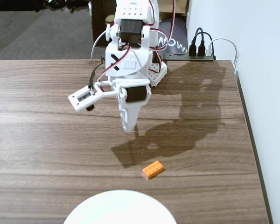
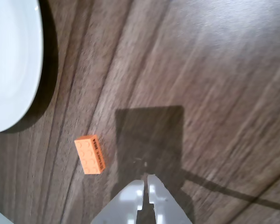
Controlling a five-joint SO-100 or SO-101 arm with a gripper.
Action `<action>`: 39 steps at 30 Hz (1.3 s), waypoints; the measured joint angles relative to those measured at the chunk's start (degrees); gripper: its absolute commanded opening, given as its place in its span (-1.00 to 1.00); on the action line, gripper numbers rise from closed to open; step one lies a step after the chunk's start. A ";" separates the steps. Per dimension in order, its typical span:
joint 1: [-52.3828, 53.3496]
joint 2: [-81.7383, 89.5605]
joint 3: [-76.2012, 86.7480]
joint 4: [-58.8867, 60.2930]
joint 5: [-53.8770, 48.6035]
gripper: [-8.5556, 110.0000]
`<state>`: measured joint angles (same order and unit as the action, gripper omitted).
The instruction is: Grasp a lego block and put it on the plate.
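An orange lego block (image 1: 153, 169) lies flat on the wooden table, studs up, a little above the rim of the white plate (image 1: 119, 208) at the bottom edge of the fixed view. My gripper (image 1: 129, 126) hangs above the table, up and to the left of the block, apart from it. In the wrist view the block (image 2: 90, 154) lies left of my gripper (image 2: 146, 179), whose two white fingers stand together, shut with nothing between them. The plate (image 2: 11, 65) fills the upper left corner there.
The arm's white base (image 1: 149, 70) stands at the table's far edge, with a black power strip and plugs (image 1: 198, 49) behind it. A white wall (image 1: 266, 93) runs along the table's right edge. The gripper's shadow falls on the wood near the block.
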<state>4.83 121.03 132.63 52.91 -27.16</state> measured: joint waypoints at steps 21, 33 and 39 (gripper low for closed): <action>-6.33 -20.39 -15.82 -2.72 4.22 -0.85; -8.35 -30.32 -25.49 -2.72 8.96 -0.85; -9.14 -34.37 -26.89 -4.22 10.55 -0.85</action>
<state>-4.31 86.66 105.73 48.69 -16.61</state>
